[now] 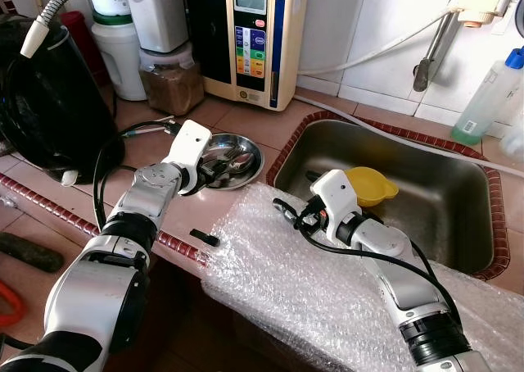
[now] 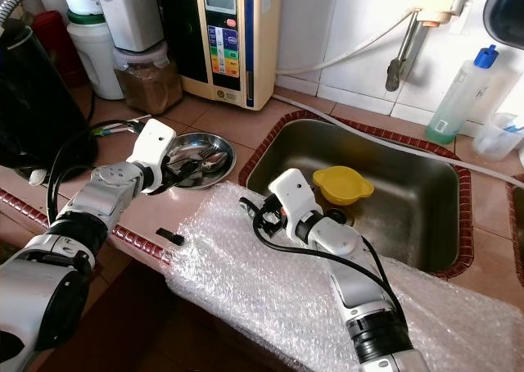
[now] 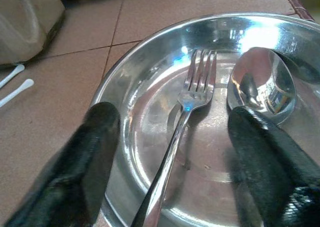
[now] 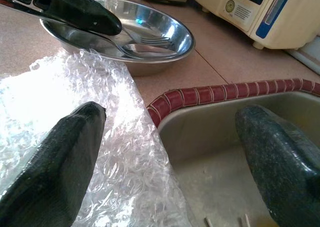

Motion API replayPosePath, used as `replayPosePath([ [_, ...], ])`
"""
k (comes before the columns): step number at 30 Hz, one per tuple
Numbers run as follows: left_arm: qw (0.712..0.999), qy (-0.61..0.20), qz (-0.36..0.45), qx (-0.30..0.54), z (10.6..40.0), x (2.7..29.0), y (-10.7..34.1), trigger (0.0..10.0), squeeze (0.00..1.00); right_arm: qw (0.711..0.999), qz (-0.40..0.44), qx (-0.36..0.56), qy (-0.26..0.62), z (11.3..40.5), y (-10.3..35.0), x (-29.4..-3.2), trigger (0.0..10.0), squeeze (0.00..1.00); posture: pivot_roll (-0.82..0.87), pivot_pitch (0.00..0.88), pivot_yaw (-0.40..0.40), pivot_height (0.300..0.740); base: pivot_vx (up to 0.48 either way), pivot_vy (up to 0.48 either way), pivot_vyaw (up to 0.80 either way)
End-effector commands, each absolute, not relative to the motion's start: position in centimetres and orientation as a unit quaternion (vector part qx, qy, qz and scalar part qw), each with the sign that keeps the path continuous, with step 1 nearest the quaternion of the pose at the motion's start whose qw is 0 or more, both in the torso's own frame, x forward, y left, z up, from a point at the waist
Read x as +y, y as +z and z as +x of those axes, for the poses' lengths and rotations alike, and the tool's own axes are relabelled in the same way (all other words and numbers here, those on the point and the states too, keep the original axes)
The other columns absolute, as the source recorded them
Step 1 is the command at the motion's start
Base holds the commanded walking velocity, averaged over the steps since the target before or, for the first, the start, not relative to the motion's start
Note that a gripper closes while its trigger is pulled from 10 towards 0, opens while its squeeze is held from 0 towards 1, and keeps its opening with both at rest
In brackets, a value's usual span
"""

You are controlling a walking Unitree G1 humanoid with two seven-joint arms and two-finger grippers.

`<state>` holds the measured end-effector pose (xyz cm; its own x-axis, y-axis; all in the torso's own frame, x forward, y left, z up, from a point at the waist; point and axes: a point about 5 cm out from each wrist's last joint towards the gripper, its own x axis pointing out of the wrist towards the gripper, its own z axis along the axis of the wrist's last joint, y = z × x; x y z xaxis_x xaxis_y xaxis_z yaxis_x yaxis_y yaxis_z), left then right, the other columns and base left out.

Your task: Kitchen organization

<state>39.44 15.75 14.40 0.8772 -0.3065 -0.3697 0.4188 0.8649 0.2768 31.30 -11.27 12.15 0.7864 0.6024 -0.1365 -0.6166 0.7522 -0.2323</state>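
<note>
Steel fork (image 3: 186, 118) lies in the plate (image 3: 150, 77) (beside a spoon (image 3: 260, 84)); left gripper (image 3: 170, 152) straddles it, spread. Next: close squarely on the handle. Right gripper (image 4: 170, 152) hangs spread.

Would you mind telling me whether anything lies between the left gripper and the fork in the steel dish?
Nothing visible does. The left gripper hangs over the round stainless-steel dish with jaws open on either side of the silver fork. The silver spoon lies beside the fork, close to one jaw, not across the path.
</note>
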Motion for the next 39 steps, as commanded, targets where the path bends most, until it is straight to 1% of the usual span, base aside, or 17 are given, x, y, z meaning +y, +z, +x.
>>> replayPosePath([
  [1,0.946,-0.192,0.190,0.178,39.35,16.20,14.03,0.0,0.00,0.936,-0.136,0.023,0.325,31.25,12.52,-11.33,10.0,0.00,0.04,0.000,0.049,0.740,0.000,0.000,0.00],
  [7,0.941,-0.211,0.186,0.188,39.25,16.10,13.93,0.0,0.00,0.936,-0.138,0.025,0.323,31.37,12.60,-11.69,10.0,0.00,0.04,0.000,0.050,0.740,0.000,0.000,0.00],
  [13,0.934,-0.229,0.191,0.197,39.16,16.04,13.82,0.0,0.00,0.936,-0.138,0.025,0.323,31.41,12.55,-11.50,10.0,0.00,0.04,0.000,0.050,0.740,0.000,0.000,0.00],
  [28,0.935,-0.223,0.193,0.198,39.20,16.58,13.98,0.0,0.00,0.935,-0.142,0.024,0.324,31.57,12.52,-11.41,10.0,0.00,0.05,0.000,0.048,0.740,0.000,0.000,0.00],
  [39,0.943,-0.200,0.192,0.186,39.50,16.99,14.57,0.0,0.00,0.935,-0.141,0.021,0.324,31.75,12.52,-11.05,10.0,0.00,0.05,0.000,0.047,0.740,0.000,0.000,0.00],
])
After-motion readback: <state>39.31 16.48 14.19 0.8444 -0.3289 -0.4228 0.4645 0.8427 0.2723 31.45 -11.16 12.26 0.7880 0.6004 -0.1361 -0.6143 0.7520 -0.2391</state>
